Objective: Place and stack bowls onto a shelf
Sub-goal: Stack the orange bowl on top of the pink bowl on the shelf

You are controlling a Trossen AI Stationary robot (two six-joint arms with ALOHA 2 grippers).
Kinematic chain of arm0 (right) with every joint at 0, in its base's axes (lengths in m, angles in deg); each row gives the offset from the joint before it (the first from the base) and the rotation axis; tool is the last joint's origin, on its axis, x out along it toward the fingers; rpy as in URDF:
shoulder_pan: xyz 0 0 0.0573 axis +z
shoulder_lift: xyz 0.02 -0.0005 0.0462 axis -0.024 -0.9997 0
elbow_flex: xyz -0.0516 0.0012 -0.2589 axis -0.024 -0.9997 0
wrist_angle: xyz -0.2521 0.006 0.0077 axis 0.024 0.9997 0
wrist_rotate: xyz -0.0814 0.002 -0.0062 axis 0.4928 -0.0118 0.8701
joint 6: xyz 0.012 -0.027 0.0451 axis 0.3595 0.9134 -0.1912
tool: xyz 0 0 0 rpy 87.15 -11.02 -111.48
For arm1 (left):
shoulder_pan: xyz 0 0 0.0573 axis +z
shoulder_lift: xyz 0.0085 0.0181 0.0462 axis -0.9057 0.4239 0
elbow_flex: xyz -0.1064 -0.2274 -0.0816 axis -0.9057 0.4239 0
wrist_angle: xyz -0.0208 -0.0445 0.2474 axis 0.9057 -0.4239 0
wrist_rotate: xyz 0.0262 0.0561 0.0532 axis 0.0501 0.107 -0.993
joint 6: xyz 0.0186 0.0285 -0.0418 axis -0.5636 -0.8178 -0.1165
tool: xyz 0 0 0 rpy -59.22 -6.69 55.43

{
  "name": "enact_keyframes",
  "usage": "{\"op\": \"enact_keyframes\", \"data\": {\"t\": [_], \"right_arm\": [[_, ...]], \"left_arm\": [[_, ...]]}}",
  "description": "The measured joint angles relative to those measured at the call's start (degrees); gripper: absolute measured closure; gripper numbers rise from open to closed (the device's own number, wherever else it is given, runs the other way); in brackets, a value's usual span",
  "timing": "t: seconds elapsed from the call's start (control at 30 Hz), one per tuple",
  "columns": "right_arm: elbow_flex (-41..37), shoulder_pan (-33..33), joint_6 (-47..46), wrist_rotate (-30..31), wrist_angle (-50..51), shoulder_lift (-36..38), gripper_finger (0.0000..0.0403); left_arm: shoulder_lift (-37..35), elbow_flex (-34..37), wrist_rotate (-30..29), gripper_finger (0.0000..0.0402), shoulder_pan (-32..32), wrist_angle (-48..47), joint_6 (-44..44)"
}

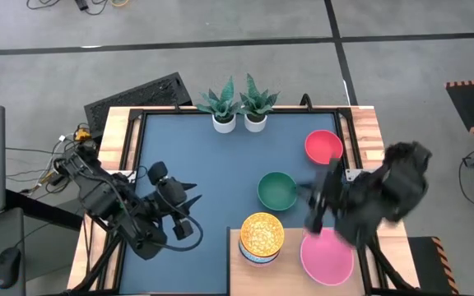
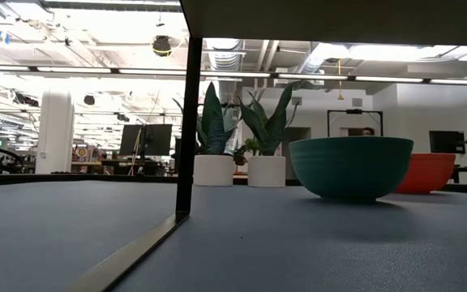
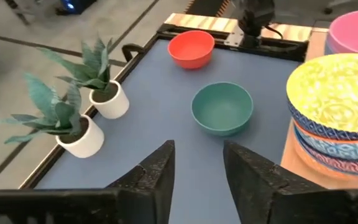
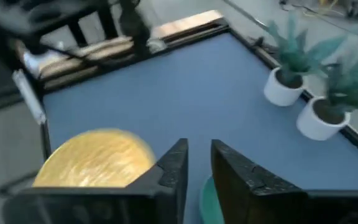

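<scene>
**Green bowl next, right arm is closer**

Left hand (image 1: 189, 200) hangs empty, fingers spread, over the worktop (image 1: 188, 156). Patterned stack (image 1: 261, 237) and pink bowl (image 1: 326, 256) sit on the shelf (image 1: 290, 267). We see the green bowl (image 1: 277, 190) just left of the right hand (image 1: 318, 200), fingers slightly parted, empty. Red bowl (image 1: 323, 146) is beyond it.

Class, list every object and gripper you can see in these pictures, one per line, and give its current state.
Stack of patterned bowls: nested, yellow on top, on the shelf.
Pink bowl: upright on the shelf, empty.
Green bowl: upright on the table, empty, not stacked.
Red bowl: upright on the table, empty.
Two plant pots: upright, side by side.
Left gripper: open, empty.
Right gripper: open, empty, between green and pink bowls.
</scene>
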Motion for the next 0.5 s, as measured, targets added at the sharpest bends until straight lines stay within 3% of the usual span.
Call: {"op": "enact_keyframes", "data": {"t": [0.2, 0.33, 0.5], "right_arm": [[-7.5, -10.8, 0.2, -3.0, 0.1, 11.3, 0.0264], [-18.0, -18.2, -2.0, -4.3, 0.0, 19.0, 0.0261], [-34.1, -26.0, -9.8, -13.3, 0.1, 26.9, 0.0261]], "left_arm": [[-1.8, 0.0, 0.8, 0.0250, -0.5, -0.1, -2.2], [-3.5, 0.0, 0.8, 0.0244, -0.5, -0.3, -3.4], [-5.7, 0.0, 1.7, 0.0244, -0.3, -0.6, -6.5]]}}
